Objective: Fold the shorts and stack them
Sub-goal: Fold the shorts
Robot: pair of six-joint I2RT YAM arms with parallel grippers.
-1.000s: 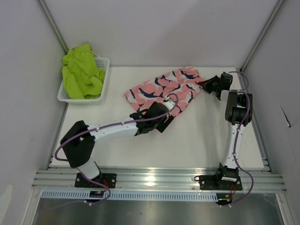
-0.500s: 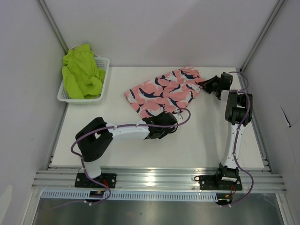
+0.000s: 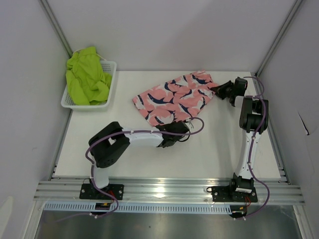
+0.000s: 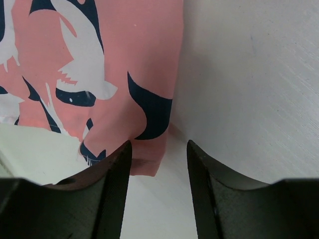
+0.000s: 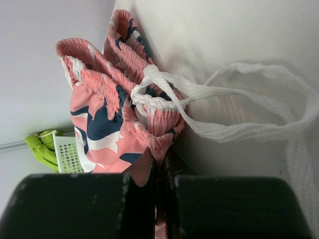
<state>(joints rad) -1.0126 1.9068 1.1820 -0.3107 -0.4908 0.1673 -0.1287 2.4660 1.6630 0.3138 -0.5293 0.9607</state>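
The pink shorts [image 3: 174, 97] lie spread on the table [image 3: 199, 154], waistband toward the right arm and leg hems toward the left. They look flat, but the pictures do not settle whether they are already doubled leg over leg. The right gripper [image 5: 162, 184] has its jaws pressed together on a bunch of the gathered waistband, with the white drawstring [image 5: 239, 127] looping loose on the table beside it. The left gripper [image 4: 158, 169] sits low at the near hem. Its jaws stand well apart and hold nothing, and the hem corner lies between them, close against one finger.

The green shorts [image 3: 87, 79] sit crumpled in the basket [image 3: 108, 94] at the far left corner, well apart from both arms — that pair looks untouched.

By my reading the task is in its early part: one end of the pink pair is gripped and the other is about to be. A tidy fold is yet to be made, and then the green pair must come out, be flattened, folded and stacked.
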